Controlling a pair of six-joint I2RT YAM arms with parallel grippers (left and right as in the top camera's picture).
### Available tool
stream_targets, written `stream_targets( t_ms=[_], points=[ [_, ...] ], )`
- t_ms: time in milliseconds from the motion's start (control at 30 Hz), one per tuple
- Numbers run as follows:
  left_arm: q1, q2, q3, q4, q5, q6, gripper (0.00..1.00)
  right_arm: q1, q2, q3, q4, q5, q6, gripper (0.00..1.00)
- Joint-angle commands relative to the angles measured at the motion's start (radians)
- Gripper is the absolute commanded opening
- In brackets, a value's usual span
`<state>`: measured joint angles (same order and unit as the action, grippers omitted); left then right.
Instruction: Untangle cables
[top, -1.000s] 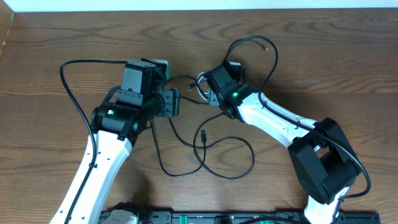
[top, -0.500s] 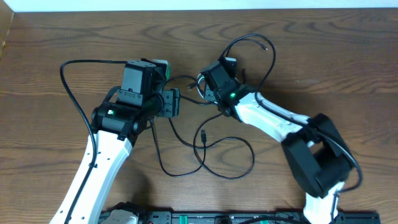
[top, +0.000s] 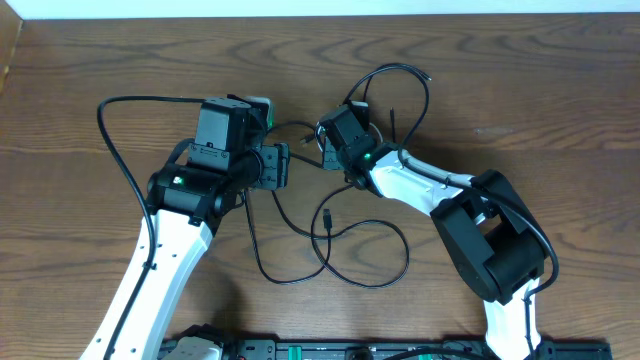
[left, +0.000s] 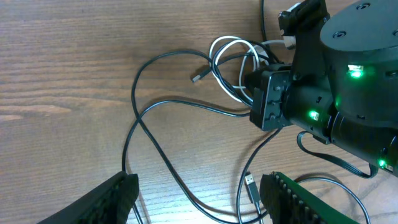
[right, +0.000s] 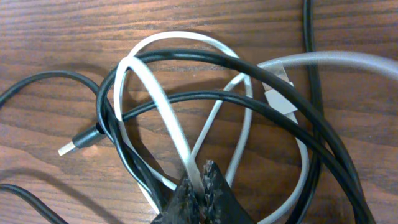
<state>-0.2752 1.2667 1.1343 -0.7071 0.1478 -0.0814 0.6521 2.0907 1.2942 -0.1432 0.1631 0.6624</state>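
Two arms of mine meet over the middle of the table (top: 80, 70) in the view from above. My left gripper (top: 275, 165) stands spread and holds nothing; my right gripper (top: 328, 148) is down on the knot of the cables (top: 326, 220), whose loose loops lie toward the near edge. The top is brown wood with strong grain. Behind it I see only a pale strip, and I cannot tell if that is wall or floor.

From my left wrist, my fingers (left: 118, 193) hang well apart above the loops, so nothing anchors the bundle. If I pull now, I think the whole bundle may slide over the smooth, shiny wood instead of opening.

From my right wrist, my fingertips (right: 211, 180) are pressed together, and the white cable (right: 177, 36) runs into them; it looks pinched. The black cables (right: 186, 55) pass through its loops. A hard pull could tighten this knot, or the thin cable could slip out of so small a grip. The small plug (right: 78, 144) may also catch in a loop.
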Motion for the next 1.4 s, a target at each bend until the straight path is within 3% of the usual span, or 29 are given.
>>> stream_targets(
  t_ms=[0, 200, 467, 1000, 1367],
  points=[
    [0.003, -0.013, 0.008, -0.003, -0.006, 0.006, 0.69, 0.003, 0.003, 0.001, -0.003, 0.002, -0.057, 0.01],
    [0.003, -0.012, 0.007, -0.003, -0.006, 0.007, 0.69, 0.003, -0.081, 0.001, -0.074, 0.001, -0.17, 0.01],
    [0.003, -0.005, 0.001, -0.003, -0.006, 0.029, 0.69, 0.001, -0.401, 0.001, -0.156, 0.084, -0.346, 0.01],
    [0.003, -0.004, 0.001, -0.003, -0.006, 0.029, 0.69, -0.057, -0.909, 0.001, -0.102, 0.144, -0.433, 0.01],
    [0.003, -0.004, 0.001, -0.003, -0.006, 0.029, 0.69, -0.199, -1.115, 0.001, -0.049, 0.432, -0.44, 0.01]
  ],
)
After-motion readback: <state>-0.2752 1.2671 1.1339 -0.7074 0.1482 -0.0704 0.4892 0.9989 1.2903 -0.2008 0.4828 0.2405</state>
